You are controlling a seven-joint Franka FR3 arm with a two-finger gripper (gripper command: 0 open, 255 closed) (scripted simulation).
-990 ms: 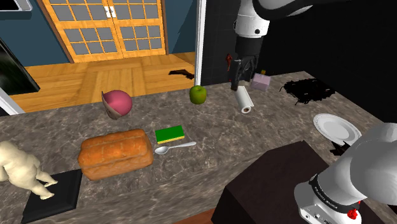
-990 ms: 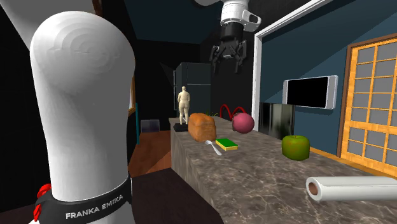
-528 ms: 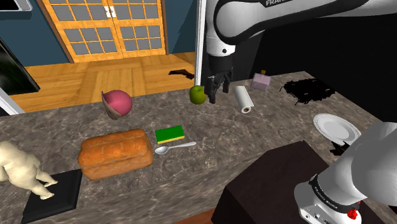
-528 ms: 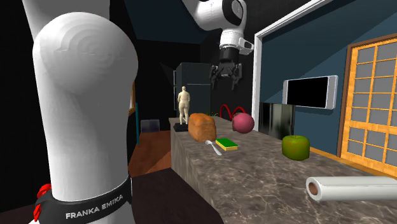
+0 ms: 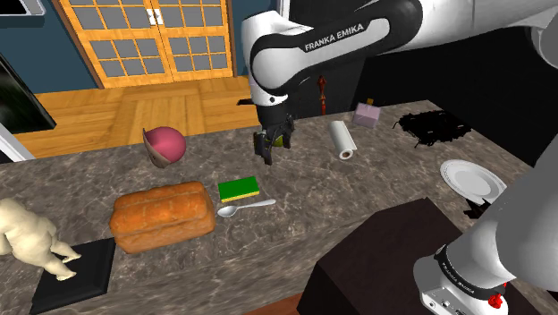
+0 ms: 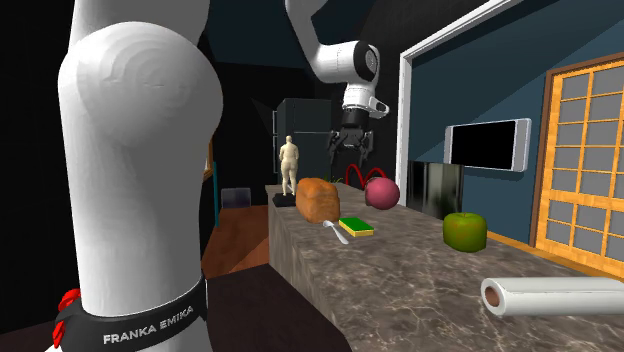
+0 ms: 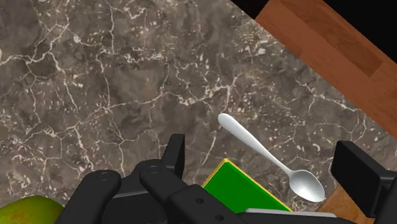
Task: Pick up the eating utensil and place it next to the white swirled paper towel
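We found the gripper wide open, its two black fingers standing well apart with nothing between them but counter and cutlery. It hung clear above the marbled counter. The second exterior view made that height plain, with the gripper well up over the objects.

From the hand outward, the green sponge came first, almost straight beneath the palm. Just beside it lay the spoon, flat on the counter and untouched. In the wrist view its long axis ran slantwise to the line joining the fingers, handle tip nearer one finger and bowl nearer the other. We judged the hand would need a turn, besides the descent, to close across the handle.

In the shoulder view the gripper stood in front of the green apple. The spoon lay toward the counter's near edge, beyond the sponge, with its bowl toward that view's left.

That view also gave what the wrist camera did not. The white paper towel roll lay toward that view's right, well apart from the spoon.
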